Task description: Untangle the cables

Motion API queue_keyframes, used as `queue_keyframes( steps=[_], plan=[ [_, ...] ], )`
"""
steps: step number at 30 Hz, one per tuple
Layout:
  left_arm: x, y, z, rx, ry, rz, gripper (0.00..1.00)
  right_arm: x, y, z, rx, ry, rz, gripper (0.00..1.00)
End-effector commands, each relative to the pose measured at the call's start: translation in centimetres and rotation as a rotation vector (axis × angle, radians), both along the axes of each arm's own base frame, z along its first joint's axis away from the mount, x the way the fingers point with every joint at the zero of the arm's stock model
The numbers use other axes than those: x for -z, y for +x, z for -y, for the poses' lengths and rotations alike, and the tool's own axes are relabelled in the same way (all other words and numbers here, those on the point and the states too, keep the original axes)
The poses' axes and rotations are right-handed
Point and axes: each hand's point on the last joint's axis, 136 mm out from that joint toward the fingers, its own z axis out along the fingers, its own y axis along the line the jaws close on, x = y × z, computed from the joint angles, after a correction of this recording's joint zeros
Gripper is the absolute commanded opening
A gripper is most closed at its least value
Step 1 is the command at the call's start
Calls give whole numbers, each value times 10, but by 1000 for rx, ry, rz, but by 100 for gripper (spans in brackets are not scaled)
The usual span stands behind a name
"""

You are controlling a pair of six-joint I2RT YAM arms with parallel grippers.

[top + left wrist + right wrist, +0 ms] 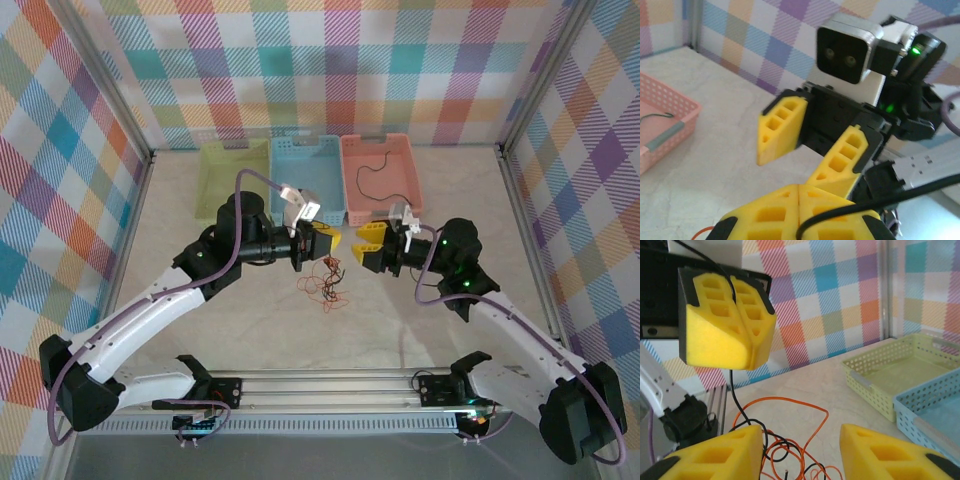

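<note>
One black cable (732,385) was clamped in the left gripper (328,241); the right gripper (364,243), jaws apart, would do best closing on that same cable by the left gripper's fingers.

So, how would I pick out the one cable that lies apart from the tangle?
At the far edge of the table, find the pink basket, rightmost in its row. The dark cable curving across its floor is the one: it lies alone, while the orange-red cable and black cable are tangled together mid-table.
</note>
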Motion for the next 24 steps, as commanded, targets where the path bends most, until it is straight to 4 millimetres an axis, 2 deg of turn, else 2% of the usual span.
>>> queue_keyframes(
  steps=[1, 6, 13, 19, 22, 24],
  plan=[
    [-7, -27, 0, 130, 13, 38, 0, 0, -25, -12, -158, -28, 177, 54],
    [-1, -37, 2, 202, 39, 34, 0, 25, -38, -21, -248, -99, 373, 65],
    [11, -43, 0, 235, 82, 24, 0, 34, -42, -28, -328, -136, 444, 68],
    [13, -43, 1, 241, 86, 16, 0, 39, -41, -36, -353, -147, 435, 60],
    [12, -42, 1, 240, 86, 18, 0, 41, -43, -40, -365, -151, 432, 52],
    [12, -43, 1, 243, 85, 15, 0, 41, -43, -42, -367, -152, 435, 43]
  ],
)
